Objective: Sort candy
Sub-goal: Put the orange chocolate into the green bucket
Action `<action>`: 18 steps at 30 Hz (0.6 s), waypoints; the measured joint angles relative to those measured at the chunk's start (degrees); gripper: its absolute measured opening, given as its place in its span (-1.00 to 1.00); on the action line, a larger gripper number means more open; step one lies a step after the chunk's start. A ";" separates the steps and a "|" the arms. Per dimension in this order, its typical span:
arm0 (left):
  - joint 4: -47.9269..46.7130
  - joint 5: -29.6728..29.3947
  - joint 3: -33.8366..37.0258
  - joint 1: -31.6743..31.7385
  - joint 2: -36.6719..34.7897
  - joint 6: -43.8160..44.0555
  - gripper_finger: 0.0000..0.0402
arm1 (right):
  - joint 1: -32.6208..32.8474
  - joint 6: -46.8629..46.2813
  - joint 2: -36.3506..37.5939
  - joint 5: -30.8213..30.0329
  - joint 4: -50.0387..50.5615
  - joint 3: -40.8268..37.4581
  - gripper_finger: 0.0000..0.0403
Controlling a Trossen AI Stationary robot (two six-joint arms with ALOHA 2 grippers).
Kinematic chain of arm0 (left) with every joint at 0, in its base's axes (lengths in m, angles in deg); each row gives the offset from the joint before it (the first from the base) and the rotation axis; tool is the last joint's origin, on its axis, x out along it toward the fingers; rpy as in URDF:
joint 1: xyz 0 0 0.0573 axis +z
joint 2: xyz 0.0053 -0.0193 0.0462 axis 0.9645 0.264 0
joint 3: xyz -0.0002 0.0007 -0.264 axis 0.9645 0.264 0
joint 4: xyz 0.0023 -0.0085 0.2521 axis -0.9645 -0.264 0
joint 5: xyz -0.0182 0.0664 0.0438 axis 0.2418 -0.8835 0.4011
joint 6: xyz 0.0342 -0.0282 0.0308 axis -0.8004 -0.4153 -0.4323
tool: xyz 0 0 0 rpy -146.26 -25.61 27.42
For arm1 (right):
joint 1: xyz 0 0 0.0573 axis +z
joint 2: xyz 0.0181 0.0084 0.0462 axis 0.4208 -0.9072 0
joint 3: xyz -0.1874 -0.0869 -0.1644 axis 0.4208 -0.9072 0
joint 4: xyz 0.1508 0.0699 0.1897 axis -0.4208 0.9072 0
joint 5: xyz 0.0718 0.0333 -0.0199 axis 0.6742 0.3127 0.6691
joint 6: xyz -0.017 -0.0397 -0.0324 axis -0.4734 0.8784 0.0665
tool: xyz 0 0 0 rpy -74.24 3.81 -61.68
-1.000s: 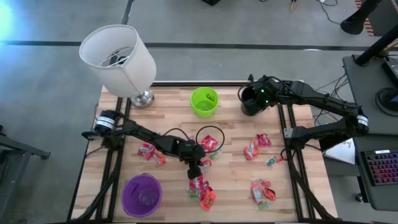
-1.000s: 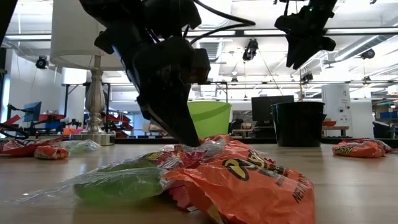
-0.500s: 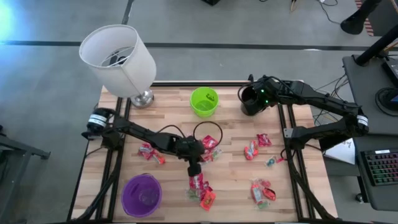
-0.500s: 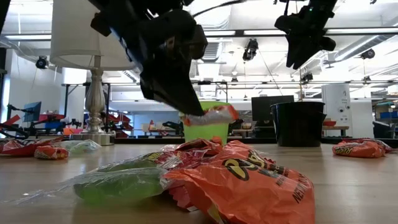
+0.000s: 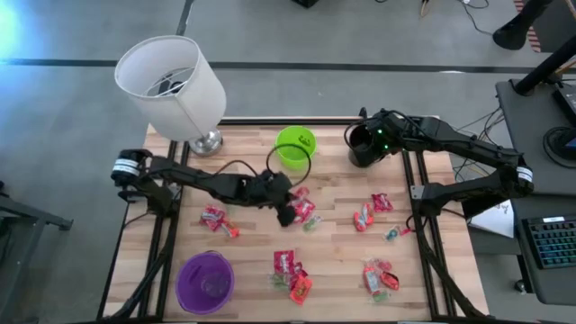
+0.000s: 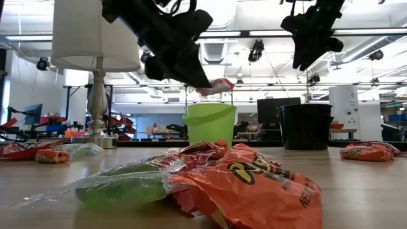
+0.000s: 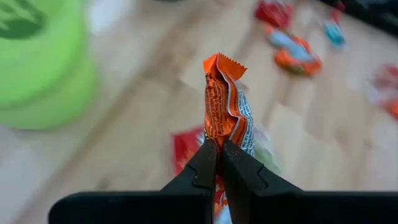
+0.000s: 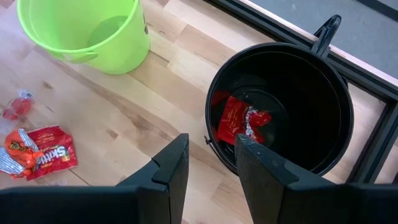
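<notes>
Left hand (image 7: 220, 148) clamped, right hand (image 8: 211, 149) parted

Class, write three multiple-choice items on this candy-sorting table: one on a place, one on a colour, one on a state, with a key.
1. Where is the right hand?
A. above the black cup
B. over the purple cup
C. beside the lamp

2. What colour is the wrapper held by the left hand?
A. blue
B. orange
C. black

3. What is the black cup's state?
A. tipped over
B. empty
C. upright, holding a red packet

Key: 1 A, fingers frame the cup; 2 B, the orange candy is pinched; 3 C, packet lies inside.
</notes>
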 joint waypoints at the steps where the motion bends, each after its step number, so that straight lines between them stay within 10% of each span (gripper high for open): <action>1: 0.09 -0.75 0.00 0.67 -0.39 0.00 -1.00 | 0.02 0.00 0.00 0.00 0.00 0.00 -0.39; 18: 2.18 -5.19 0.00 13.77 -3.45 -0.47 -1.00 | 0.02 0.00 0.00 0.02 0.00 0.00 -0.39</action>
